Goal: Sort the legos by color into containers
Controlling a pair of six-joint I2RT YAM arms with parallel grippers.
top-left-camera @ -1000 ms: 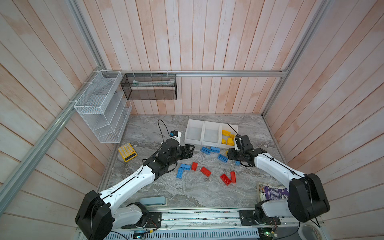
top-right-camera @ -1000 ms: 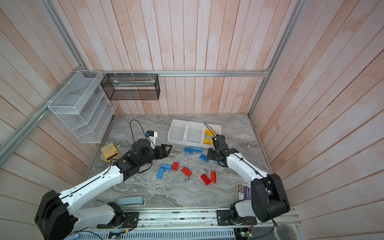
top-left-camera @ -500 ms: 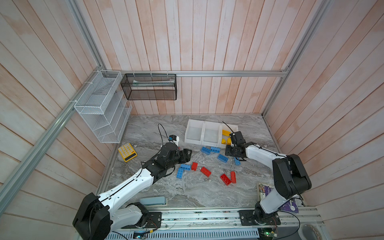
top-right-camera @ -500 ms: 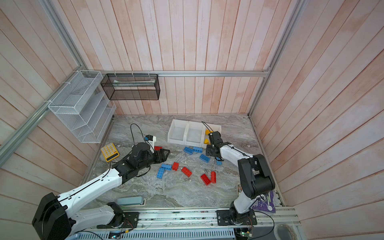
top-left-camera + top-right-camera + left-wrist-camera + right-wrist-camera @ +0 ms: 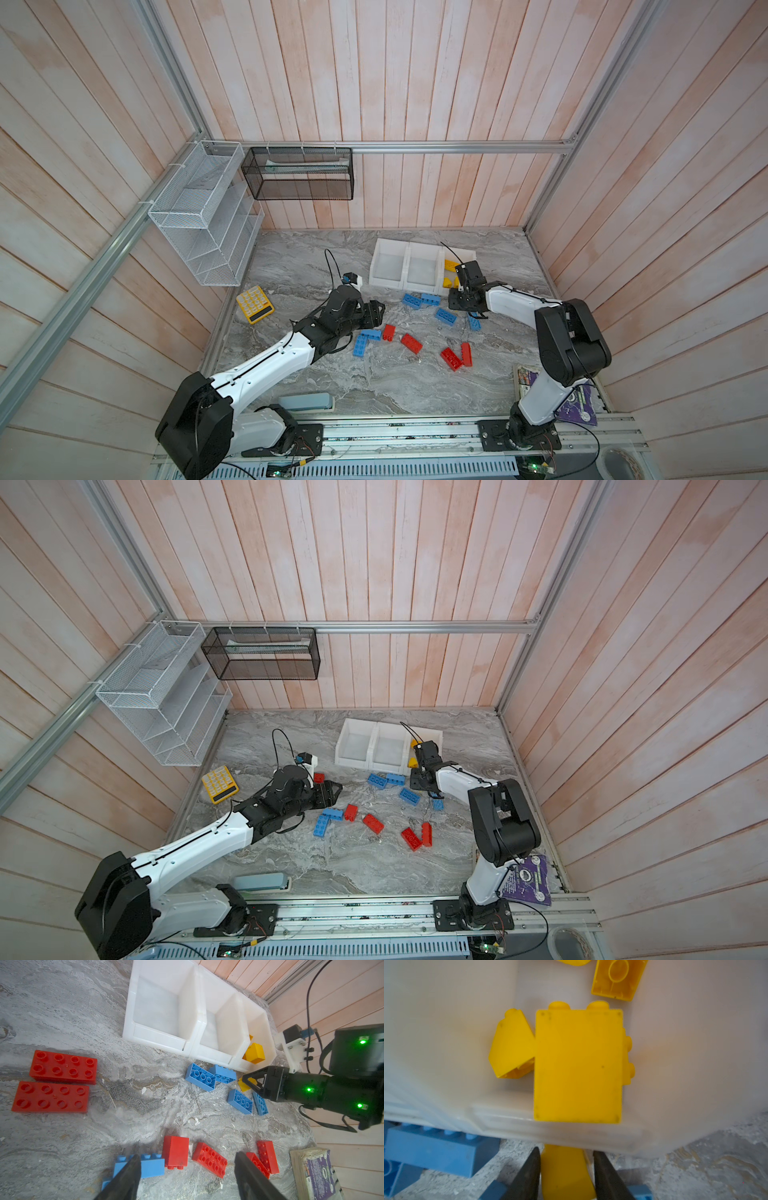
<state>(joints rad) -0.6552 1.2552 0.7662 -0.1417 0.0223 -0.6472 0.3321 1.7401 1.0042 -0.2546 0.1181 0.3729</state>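
Legos (image 5: 411, 343), red and blue, lie loose on the marble (image 5: 374, 386). The containers (image 5: 390, 266) sit straight ahead of the right gripper (image 5: 566, 1151), with yellow bricks (image 5: 577, 1064) in the bin facing its jaws. The left gripper (image 5: 187, 1156) hangs wide open on nothing, with red and blue ones just past its tips. The right jaws are clamped on a small yellow lego (image 5: 564, 1174), just short of that bin's lip.

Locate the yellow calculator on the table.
In both top views the yellow calculator lies near the left edge of the table, just below the white wire rack.
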